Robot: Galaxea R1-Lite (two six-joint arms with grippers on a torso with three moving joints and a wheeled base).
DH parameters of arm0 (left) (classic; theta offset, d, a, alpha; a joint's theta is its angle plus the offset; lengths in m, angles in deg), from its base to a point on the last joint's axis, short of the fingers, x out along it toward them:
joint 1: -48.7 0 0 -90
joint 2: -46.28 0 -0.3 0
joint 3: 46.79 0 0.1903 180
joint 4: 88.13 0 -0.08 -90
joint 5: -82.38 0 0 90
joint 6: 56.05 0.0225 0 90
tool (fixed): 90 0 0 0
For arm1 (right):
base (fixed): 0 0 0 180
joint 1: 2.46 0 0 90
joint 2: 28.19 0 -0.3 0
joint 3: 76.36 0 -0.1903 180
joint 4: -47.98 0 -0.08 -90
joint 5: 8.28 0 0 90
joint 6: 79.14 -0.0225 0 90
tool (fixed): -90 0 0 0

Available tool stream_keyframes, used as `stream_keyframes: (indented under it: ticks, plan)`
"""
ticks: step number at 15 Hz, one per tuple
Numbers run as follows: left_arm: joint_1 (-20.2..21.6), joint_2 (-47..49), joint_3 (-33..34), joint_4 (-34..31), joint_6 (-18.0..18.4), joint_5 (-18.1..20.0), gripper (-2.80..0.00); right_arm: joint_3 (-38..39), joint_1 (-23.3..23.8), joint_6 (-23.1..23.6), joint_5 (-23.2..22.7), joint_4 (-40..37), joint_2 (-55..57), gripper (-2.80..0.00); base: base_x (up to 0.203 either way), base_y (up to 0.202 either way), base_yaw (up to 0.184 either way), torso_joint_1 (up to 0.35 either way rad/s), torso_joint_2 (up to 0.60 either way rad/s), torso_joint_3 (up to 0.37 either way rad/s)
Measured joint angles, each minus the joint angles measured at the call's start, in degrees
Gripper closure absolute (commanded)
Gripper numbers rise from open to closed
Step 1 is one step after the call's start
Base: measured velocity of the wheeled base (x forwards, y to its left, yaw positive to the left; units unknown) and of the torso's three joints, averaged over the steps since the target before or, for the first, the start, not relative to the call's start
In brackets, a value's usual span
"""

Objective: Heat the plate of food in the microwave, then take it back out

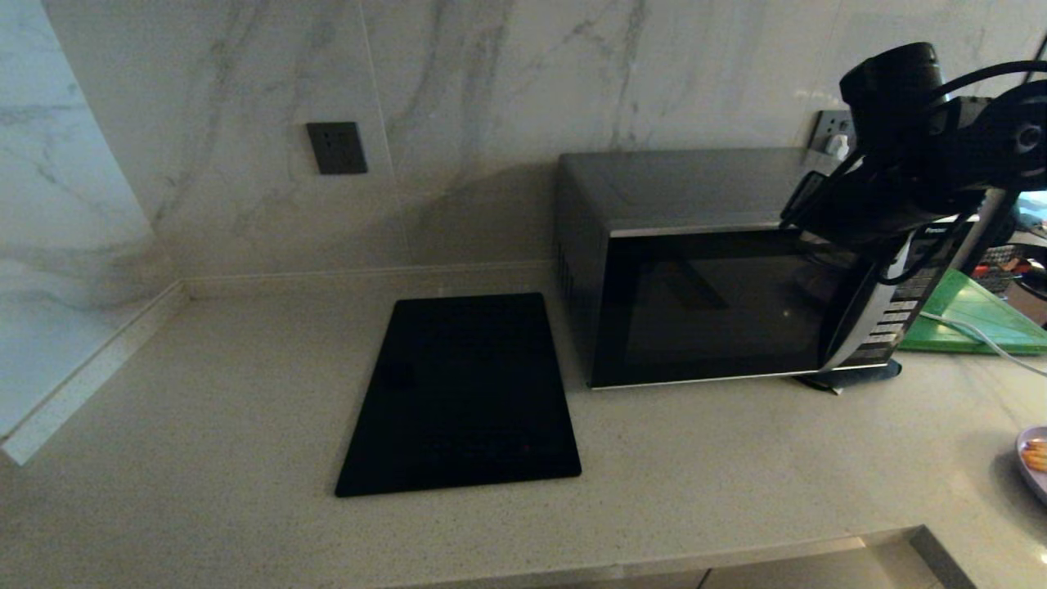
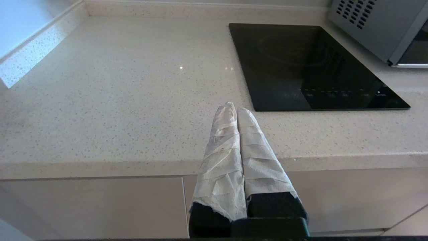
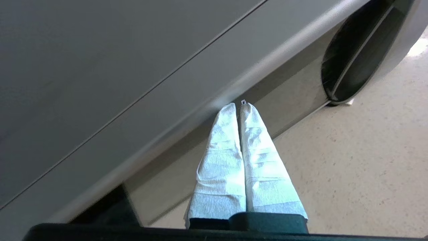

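Right gripper (image 3: 236, 105), closed, partly hides microwave (image 1: 695, 303) panel.

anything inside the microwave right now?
Cannot tell. The microwave door is closed and its dark glass shows only reflections. The plate of food sits outside on the countertop, at the far right. The right gripper, shut, is at the microwave's front.
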Motion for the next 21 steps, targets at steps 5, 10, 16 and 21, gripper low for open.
stream_keyframes:
  ticks: [5, 10, 16, 21]
  plan:
    - [0.0, 0.0, 0.0, 0.0, 0.0, 0.0, 0.0, 16.2, 1.2, 7.0, -2.4, -3.3, -19.8, 0.0, 0.0, 0.0, 0.0, 0.0, 0.0, 0.0]
    - [0.0, 0.0, 0.0, 0.0, 0.0, 0.0, 0.0, 35.4, 7.5, 21.3, -3.4, -2.5, -45.5, 0.0, 0.0, 0.0, 0.0, 0.0, 0.0, 0.0]
    - [0.0, 0.0, 0.0, 0.0, 0.0, 0.0, 0.0, 49.0, 12.2, 24.9, -5.2, -2.4, -72.5, 0.0, 0.0, 0.0, 0.0, 0.0, 0.0, 0.0]
    - [0.0, 0.0, 0.0, 0.0, 0.0, 0.0, 0.0, 54.2, 13.9, 24.0, -5.4, -8.8, -90.2, 0.0, 0.0, 0.0, 0.0, 0.0, 0.0, 0.0]
